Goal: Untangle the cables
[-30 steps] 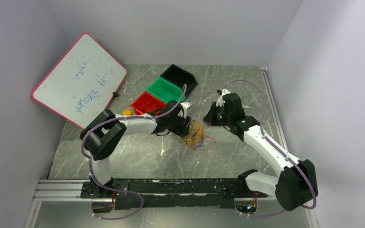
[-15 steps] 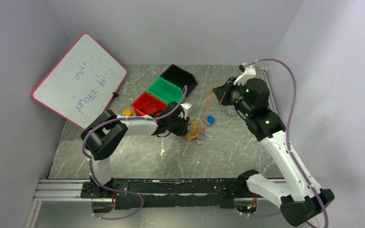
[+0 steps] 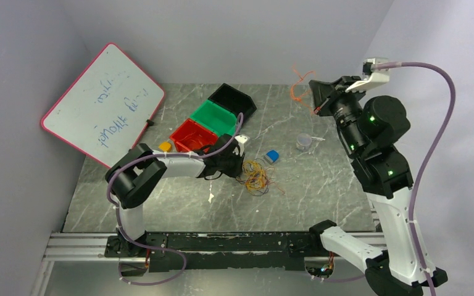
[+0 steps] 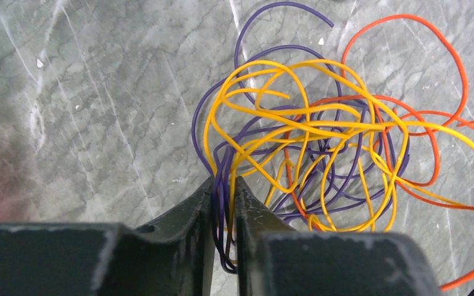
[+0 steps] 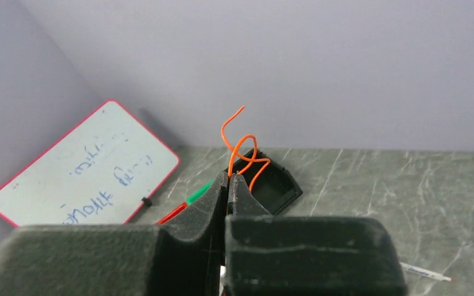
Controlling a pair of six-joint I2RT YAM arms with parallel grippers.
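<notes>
Our left claw (image 4: pixel 224 180) is pinched shut on a few strands of the purple cable (image 4: pixel 222 213) and one of the yellow, which run down between its fingertips at the near edge of the clump (image 3: pixel 258 176). We read this hold as an anchor. With the purple strands pinned low against the table (image 3: pixel 179 203), the rest of the knot has something to be drawn against and would not slide off whole.

From that claw the clump spreads away across the stone. The yellow cable (image 4: pixel 321 127) loops over and through the purple one in the middle. The orange loops (image 4: pixel 407 16) lie on the far side, partly under the yellow and partly out on bare table. All of this wire rests on the surface, and only the purple and a strand of the yellow touch the left claw.

Our right claw (image 5: pixel 228 176) is also closed, nipping a single orange cable (image 5: pixel 247 137) whose curls stand up beyond its tips. It holds this cable high in the air towards the back right, well apart from the clump. We judge the height is there to draw the wire up out of the others. No strand shows between it and the tangle below, so it looks free.
</notes>
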